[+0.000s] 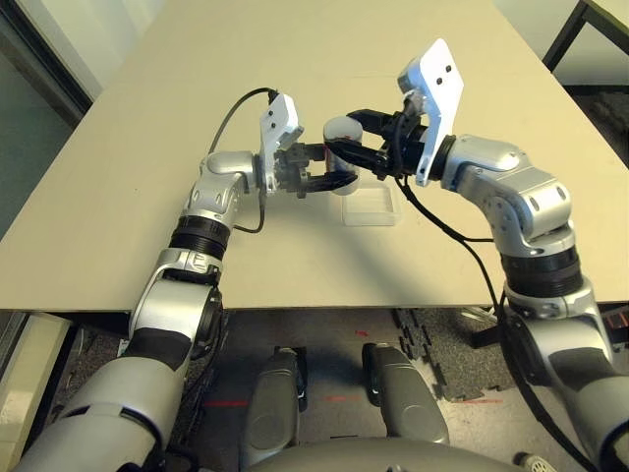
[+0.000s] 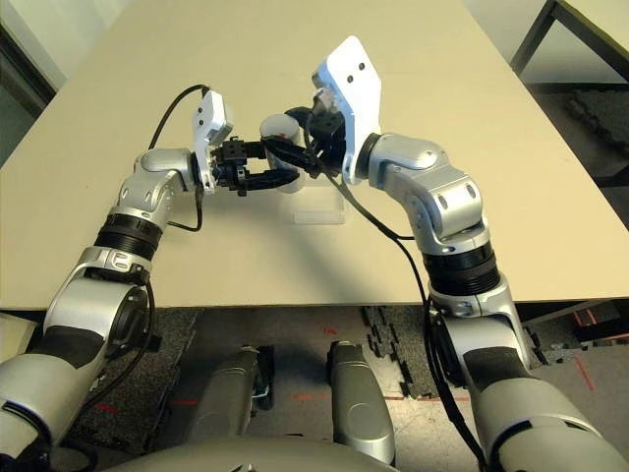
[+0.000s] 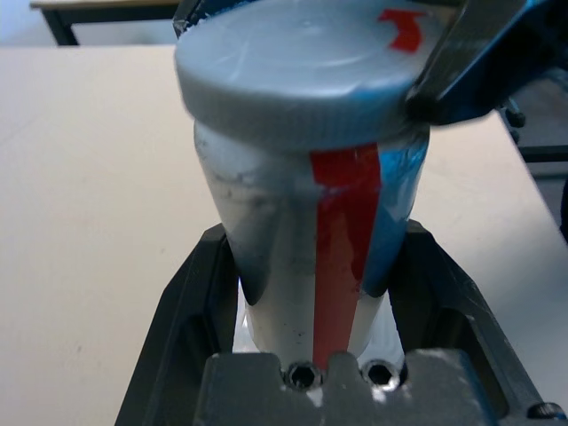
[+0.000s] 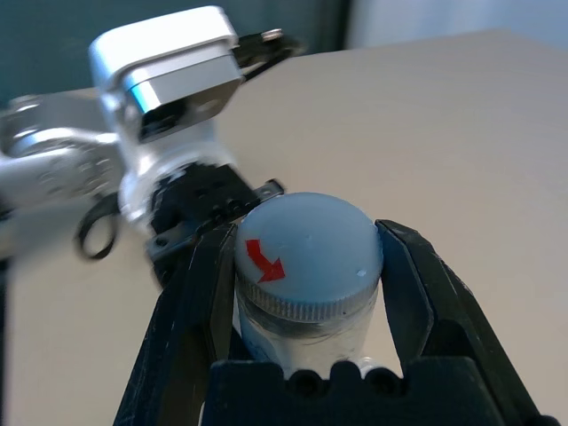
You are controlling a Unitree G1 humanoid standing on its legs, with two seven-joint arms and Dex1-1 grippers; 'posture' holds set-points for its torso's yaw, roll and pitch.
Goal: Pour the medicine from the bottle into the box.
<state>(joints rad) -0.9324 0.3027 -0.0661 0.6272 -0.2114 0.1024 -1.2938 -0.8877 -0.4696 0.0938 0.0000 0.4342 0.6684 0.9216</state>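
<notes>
Left eye, bottle: upright, its (image 1: 346,187) lower body over the table (image 1: 265,246); the left gripper (image 1: 340,164) reaches it from nine o'clock, the right gripper (image 1: 339,132) from three.
Left eye, box: (image 1: 371,220) near the bottle, at about five o'clock from it.
Right eye, forearms: left (image 2: 84,295) and right (image 2: 467,285), converging on the bottle.
Left wrist, left jaws: closed round the bottle body, either side of its red stripe (image 3: 344,248).
Right wrist, right jaws: clasping the grey cap (image 4: 306,240), which is on the bottle and bears a red arrow (image 4: 264,260).
Step in hand: uncapping, by my judgement; pouring comes after.
Next move: keep the left grip firm, twist the cap off, lift it clear, then tip the bottle towards five o'clock above the box.
</notes>
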